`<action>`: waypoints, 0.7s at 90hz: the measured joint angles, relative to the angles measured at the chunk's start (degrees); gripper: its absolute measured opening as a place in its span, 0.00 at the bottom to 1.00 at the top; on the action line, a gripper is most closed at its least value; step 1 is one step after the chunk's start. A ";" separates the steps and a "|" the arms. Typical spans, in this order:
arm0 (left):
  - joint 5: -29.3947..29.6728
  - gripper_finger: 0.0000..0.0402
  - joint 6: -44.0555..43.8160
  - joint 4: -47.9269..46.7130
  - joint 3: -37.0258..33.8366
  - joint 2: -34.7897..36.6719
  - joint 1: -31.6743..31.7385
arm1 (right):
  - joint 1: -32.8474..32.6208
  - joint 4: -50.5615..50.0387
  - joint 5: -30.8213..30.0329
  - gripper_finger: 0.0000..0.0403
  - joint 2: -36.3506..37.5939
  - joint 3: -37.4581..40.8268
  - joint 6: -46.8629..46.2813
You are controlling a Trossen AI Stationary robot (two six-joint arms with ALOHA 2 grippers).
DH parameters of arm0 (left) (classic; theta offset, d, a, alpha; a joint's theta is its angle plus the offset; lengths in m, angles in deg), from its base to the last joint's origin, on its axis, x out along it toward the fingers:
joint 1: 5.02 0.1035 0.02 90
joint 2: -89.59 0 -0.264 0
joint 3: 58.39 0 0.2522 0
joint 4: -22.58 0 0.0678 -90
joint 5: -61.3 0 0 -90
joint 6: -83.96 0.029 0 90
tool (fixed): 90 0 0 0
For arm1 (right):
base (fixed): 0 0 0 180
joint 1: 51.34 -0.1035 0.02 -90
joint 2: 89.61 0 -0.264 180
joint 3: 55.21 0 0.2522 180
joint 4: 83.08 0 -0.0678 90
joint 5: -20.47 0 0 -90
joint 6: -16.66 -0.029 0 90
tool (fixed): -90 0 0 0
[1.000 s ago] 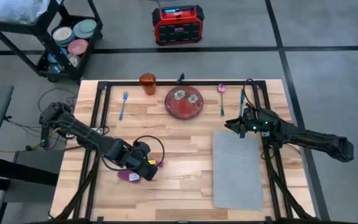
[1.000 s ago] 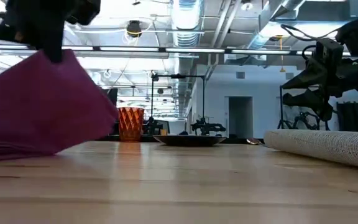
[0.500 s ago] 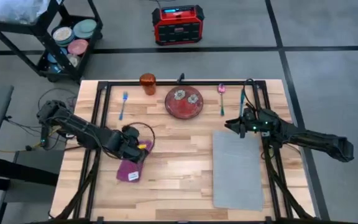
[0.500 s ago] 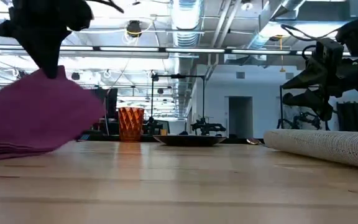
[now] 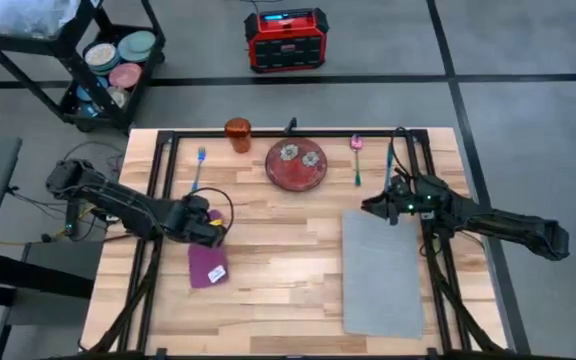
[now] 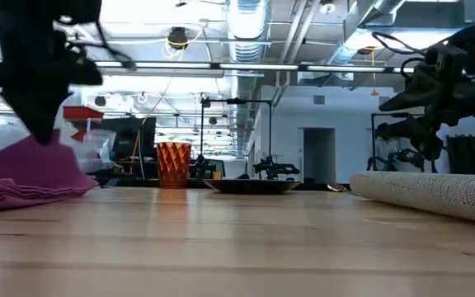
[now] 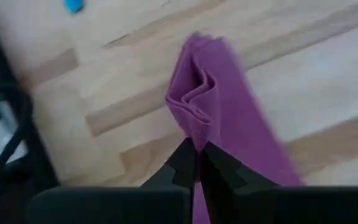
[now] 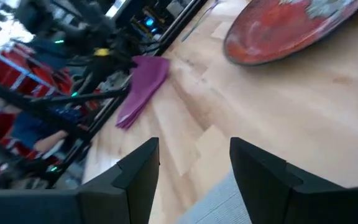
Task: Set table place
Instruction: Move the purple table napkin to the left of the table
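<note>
Pinching the purple napkin (image 7: 219,106) by one folded edge, my left gripper (image 7: 196,163) has its jaws clamped on the cloth | rest of napkin lies on the table (image 5: 278,265) ahead of those jaws | my right gripper (image 8: 194,171) hangs spread apart, nothing between its fingers, placemat (image 5: 382,270) just below, red plate (image 8: 284,31) beyond

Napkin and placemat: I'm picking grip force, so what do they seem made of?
The purple napkin looks like soft matte cloth: it bunches into folds where the left gripper pinches it. The grey placemat seems a coarse woven or mesh sheet, its edge curling up.
</note>
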 joint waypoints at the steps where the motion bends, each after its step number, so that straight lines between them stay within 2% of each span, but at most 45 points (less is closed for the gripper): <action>1: 0.01 0.00 -0.07 0.04 -0.26 0.08 0.00 | -0.09 -0.02 0.14 0.46 0.00 -0.01 -0.13; 32: 0.08 0.01 -0.17 2.68 -7.36 0.22 1.99 | -4.59 -0.04 0.23 0.46 0.00 -0.01 -0.30; 63: 1.05 0.19 5.68 3.74 -7.90 0.22 7.70 | -5.66 0.02 0.15 0.46 -0.02 -0.01 -0.13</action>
